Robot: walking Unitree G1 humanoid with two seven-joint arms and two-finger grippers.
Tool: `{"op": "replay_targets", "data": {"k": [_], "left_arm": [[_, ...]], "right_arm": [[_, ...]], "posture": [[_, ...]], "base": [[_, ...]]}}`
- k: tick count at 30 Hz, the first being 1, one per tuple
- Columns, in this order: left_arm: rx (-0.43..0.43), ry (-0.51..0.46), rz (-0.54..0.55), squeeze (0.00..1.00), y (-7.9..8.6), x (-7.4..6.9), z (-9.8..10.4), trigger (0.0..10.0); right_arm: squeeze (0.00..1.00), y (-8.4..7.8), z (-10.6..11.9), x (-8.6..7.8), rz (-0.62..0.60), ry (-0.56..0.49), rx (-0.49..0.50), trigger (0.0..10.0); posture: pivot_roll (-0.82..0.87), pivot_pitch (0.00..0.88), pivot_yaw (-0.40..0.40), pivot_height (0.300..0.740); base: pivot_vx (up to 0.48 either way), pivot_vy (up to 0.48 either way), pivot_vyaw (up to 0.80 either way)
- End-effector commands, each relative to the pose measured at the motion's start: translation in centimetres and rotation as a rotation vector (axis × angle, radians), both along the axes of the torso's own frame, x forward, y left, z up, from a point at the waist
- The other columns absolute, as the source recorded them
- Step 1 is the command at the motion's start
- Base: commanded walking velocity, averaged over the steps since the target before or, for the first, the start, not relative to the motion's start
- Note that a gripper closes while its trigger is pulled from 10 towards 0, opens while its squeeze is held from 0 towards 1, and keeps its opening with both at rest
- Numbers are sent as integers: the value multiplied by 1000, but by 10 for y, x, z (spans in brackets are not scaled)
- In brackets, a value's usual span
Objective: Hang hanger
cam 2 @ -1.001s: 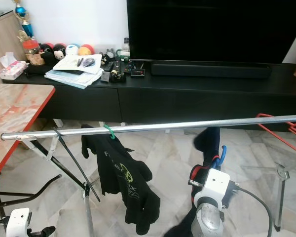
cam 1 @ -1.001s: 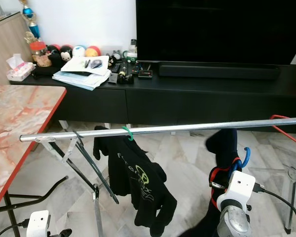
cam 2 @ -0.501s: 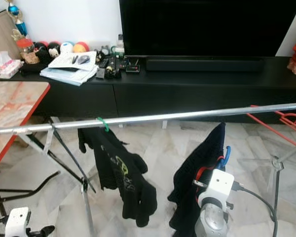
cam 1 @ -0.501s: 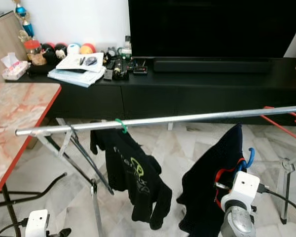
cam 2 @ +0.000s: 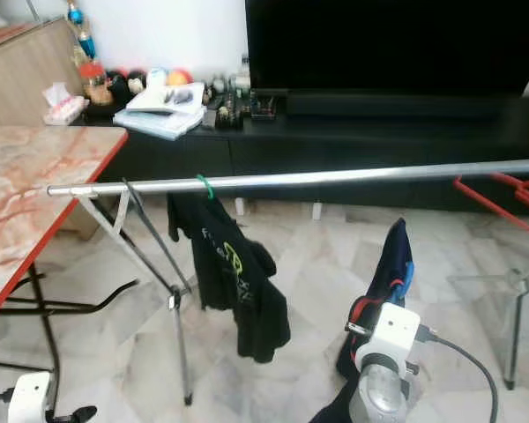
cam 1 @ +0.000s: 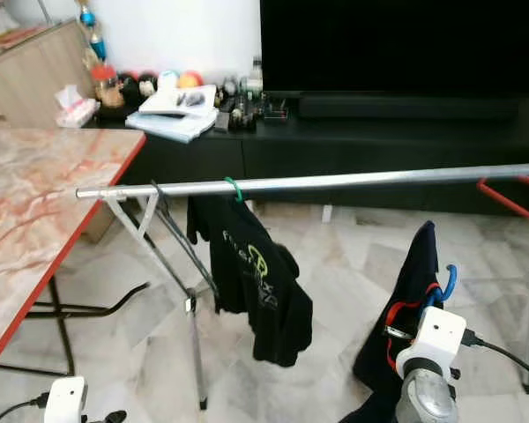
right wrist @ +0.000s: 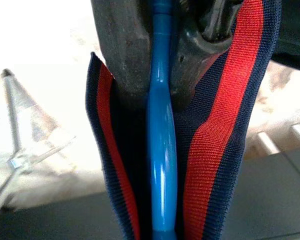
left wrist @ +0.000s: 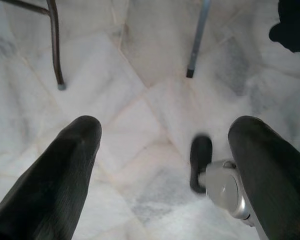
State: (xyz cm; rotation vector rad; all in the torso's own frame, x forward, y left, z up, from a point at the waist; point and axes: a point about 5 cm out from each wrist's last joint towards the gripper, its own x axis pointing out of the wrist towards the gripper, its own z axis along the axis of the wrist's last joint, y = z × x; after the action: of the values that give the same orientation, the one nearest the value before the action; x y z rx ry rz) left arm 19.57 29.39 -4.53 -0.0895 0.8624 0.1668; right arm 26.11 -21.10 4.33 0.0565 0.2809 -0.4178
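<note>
- Low on the right, close to the robot, the right gripper (right wrist: 160, 75) has its two fingers pinched tight on the neck of a blue hanger (cam 1: 446, 280).
- That hanger carries a dark navy garment (cam 1: 412, 300) with a red-striped collar (right wrist: 225, 130), which droops from the gripper towards the marble floor (cam 1: 335, 264).
- Hanger and garment sit below the silver rail (cam 1: 353, 181) and on its near side, not touching it.
- Running left to right across the room, the rail rests at its left end on a folding metal stand (cam 1: 172, 256).
- A black T-shirt (cam 1: 251, 286) with a green print hangs from the rail's left part on a green hanger hook (cam 1: 234, 188), well apart from the held garment.
- At the rail's far right end, a red hanger (cam 1: 507, 196) shows at the edge.
- Down at the lower left, the left gripper (left wrist: 165, 150) hangs idle over the floor, its fingers spread wide with nothing between them.
- Beside it on the left stands a marble-topped table with a red edge (cam 1: 35, 229).
- Against the far wall is a long black TV cabinet (cam 1: 379, 141) with a large dark television (cam 1: 397, 44), and papers and small items clutter its left end.
</note>
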Motion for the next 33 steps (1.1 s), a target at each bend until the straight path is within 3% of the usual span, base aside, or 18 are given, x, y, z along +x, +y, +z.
{"op": "replay_targets", "data": {"k": [1, 14, 28, 33], "left_arm": [[-1, 14, 15, 0, 4, -5, -1, 10000], [-18, 18, 27, 0, -4, -7, -6, 10000], [-24, 19, 57, 0, -2, -7, -6, 10000], [-22, 18, 53, 0, -1, -7, -5, 10000]], "right_arm": [[0, 3, 10, 6, 14, -50, -6, 10000], [0, 1, 13, 11, 36, -50, -14, 10000], [0, 0, 11, 8, 27, -36, -11, 10000], [0, 2, 10, 8, 27, -32, -7, 10000]], "posture": [[15, 43, 49, 740], [21, 35, 19, 740], [25, 62, 17, 740], [29, 67, 18, 740]], "base": [[-326, 0, 0], [-327, 0, 0], [0, 0, 0], [0, 333, 0]]}}
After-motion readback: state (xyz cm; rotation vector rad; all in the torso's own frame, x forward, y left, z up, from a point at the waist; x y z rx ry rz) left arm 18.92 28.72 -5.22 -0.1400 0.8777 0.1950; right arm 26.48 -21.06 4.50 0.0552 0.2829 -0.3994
